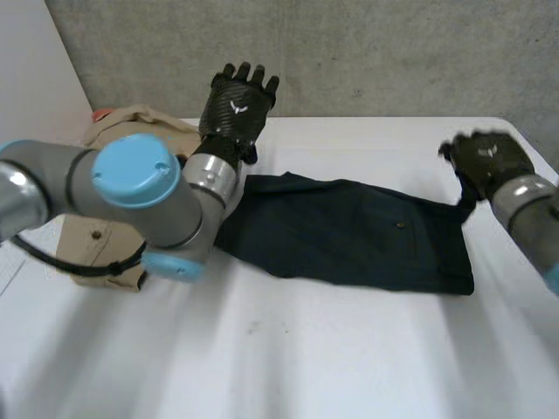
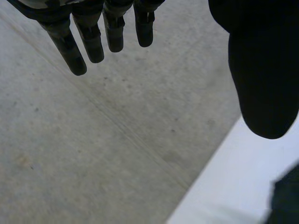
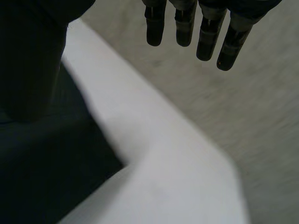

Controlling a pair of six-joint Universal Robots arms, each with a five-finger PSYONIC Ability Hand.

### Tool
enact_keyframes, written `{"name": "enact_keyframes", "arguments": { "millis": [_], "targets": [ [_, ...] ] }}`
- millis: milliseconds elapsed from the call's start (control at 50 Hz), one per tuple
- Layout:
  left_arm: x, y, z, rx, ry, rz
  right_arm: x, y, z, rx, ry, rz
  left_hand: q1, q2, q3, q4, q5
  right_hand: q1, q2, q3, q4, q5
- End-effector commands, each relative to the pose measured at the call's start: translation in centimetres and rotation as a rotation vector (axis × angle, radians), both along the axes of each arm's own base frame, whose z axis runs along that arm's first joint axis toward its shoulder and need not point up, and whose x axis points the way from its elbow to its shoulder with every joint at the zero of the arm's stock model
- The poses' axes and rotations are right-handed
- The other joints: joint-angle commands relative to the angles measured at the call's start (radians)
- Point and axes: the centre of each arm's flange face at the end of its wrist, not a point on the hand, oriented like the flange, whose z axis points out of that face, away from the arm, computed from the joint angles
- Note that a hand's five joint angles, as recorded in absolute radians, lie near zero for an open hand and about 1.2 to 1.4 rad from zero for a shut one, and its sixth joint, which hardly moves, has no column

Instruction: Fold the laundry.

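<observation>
beige crumpled garment (image 1: 122,127) laid left on white counter (image 1: 306,349), under left arm (image 1: 131,188); left hand (image 1: 234,109) raised, fingers (image 2: 88,39) straight, nothing held; dark navy flat garment (image 1: 349,231) mid-counter, long axis laid left-right; right hand (image 1: 489,161) at its far right corner, fingers (image 3: 184,28) straight, judged nearer

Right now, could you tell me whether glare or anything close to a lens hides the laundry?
Head view: no glare on the table; the left arm covers part of the beige garment. Right wrist view: the right hand overlaps the dark garment.

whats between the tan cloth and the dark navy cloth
Head view: the left arm's grey forearm crosses between tan cloth and dark navy cloth, covering the gap.
</observation>
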Motion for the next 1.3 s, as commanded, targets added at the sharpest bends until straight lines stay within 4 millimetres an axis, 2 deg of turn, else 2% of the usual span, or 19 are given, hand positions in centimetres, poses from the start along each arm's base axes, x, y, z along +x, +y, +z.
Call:
{"name": "enact_keyframes", "arguments": {
  "millis": [20, 180, 280, 380, 460, 480, 620, 700, 720, 800, 960, 1040, 1100, 1140, 1160, 1180, 1240, 1260, 1300],
  "targets": [
    [1.8, 3.1, -2.2, 0.116, -0.048, -0.017, -2.7, 3.0, -3.0, 0.269, -0.071, -0.022, -0.019, -0.030, -0.037, -0.030, -0.048, 0.016, -0.003, 0.003, -0.020, -0.025],
    [2.4, 3.5, -4.1, 0.178, -0.077, -0.010, -3.2, 3.8, -5.8, 0.237, -0.072, -0.026, -0.019, -0.030, -0.037, -0.030, -0.048, 0.122, 0.103, 0.109, 0.085, 0.081],
    [2.5, 3.4, -4.3, 0.182, -0.079, -0.004, -3.2, 3.6, -6.7, 0.227, -0.066, -0.023, -0.019, -0.030, -0.037, -0.030, -0.048, 0.124, 0.106, 0.112, 0.088, 0.084],
    [2.4, 3.5, -4.3, 0.182, -0.079, -0.005, -3.1, 3.0, -8.1, 0.226, -0.042, -0.016, -0.019, -0.030, -0.037, -0.030, -0.048, 0.247, 0.229, 0.235, 0.211, 0.207],
    [2.3, 3.8, -4.4, 0.190, -0.081, -0.009, -3.2, 2.7, -8.5, 0.218, -0.038, -0.013, -0.019, -0.030, -0.037, -0.030, -0.048, 1.061, 1.043, 1.049, 1.025, 1.021],
    [2.3, 3.8, -4.4, 0.191, -0.080, -0.011, -3.2, 2.5, -8.4, 0.202, -0.042, -0.014, -0.019, -0.030, -0.037, -0.030, -0.048, 1.194, 1.175, 1.181, 1.158, 1.153],
    [2.6, 4.2, -4.5, 0.210, -0.082, -0.012, -4.7, 1.9, -8.0, 0.189, -0.035, -0.049, -0.019, -0.030, -0.037, -0.030, -0.048, 1.195, 1.176, 1.183, 1.159, 1.155],
    [2.8, 4.4, -4.5, 0.221, -0.089, -0.010, -6.8, 1.4, -6.6, 0.148, 0.036, -0.087, -0.019, -0.030, -0.037, -0.030, -0.048, 1.195, 1.176, 1.183, 1.159, 1.155],
    [2.8, 4.5, -4.5, 0.225, -0.092, -0.010, -8.1, 1.1, -6.2, 0.141, 0.076, -0.114, -0.019, -0.030, -0.037, -0.030, -0.048, 1.195, 1.176, 1.183, 1.159, 1.155],
    [3.1, 4.8, -4.2, 0.250, -0.104, -0.009, -10.3, 0.8, -5.7, 0.136, 0.194, -0.108, -0.019, -0.030, -0.037, -0.030, -0.048, 1.195, 1.176, 1.183, 1.159, 1.155],
    [2.8, 5.1, -4.0, 0.278, -0.094, -0.026, -11.2, -0.1, -4.3, 0.062, 0.359, -0.067, -0.019, -0.030, -0.037, -0.030, -0.048, 1.195, 1.176, 1.183, 1.159, 1.155],
    [2.2, 5.0, -3.2, 0.254, -0.078, -0.039, -11.1, -0.7, -3.2, 0.017, 0.369, -0.058, -0.018, -0.029, -0.036, -0.029, -0.047, 1.195, 1.176, 1.183, 1.159, 1.155],
    [1.6, 4.8, -2.5, 0.232, -0.062, -0.045, -10.5, -1.0, -2.3, -0.026, 0.375, -0.040, -0.018, -0.029, -0.036, -0.029, -0.047, 1.195, 1.176, 1.183, 1.159, 1.155],
    [1.5, 4.8, -2.2, 0.224, -0.057, -0.047, -8.1, -0.6, -1.1, -0.087, 0.376, 0.028, -0.015, -0.026, -0.033, -0.026, -0.044, 1.195, 1.176, 1.183, 1.159, 1.155],
    [1.4, 4.9, -2.2, 0.224, -0.057, -0.047, -6.8, -0.3, -0.7, -0.112, 0.376, 0.065, -0.015, -0.026, -0.033, -0.026, -0.044, 1.195, 1.176, 1.183, 1.159, 1.155],
    [1.5, 4.9, -2.3, 0.227, -0.056, -0.046, -4.0, 0.4, 0.1, -0.167, 0.370, 0.151, -0.015, -0.026, -0.033, -0.026, -0.044, 1.195, 1.176, 1.183, 1.159, 1.155],
    [1.6, 5.1, -2.6, 0.245, -0.056, -0.045, 0.2, 2.1, 1.0, -0.246, 0.354, 0.293, -0.015, -0.026, -0.033, -0.026, -0.044, 1.195, 1.176, 1.183, 1.159, 1.155],
    [1.7, 5.2, -2.6, 0.248, -0.052, -0.046, 2.7, 3.3, 1.2, -0.286, 0.340, 0.382, -0.015, -0.026, -0.033, -0.026, -0.044, 1.195, 1.176, 1.183, 1.159, 1.155],
    [2.1, 5.4, -2.8, 0.269, -0.048, -0.041, 4.9, 4.5, 0.8, -0.311, 0.327, 0.471, -0.015, -0.026, -0.033, -0.026, -0.044, 1.195, 1.176, 1.183, 1.159, 1.155]
  ]
}}
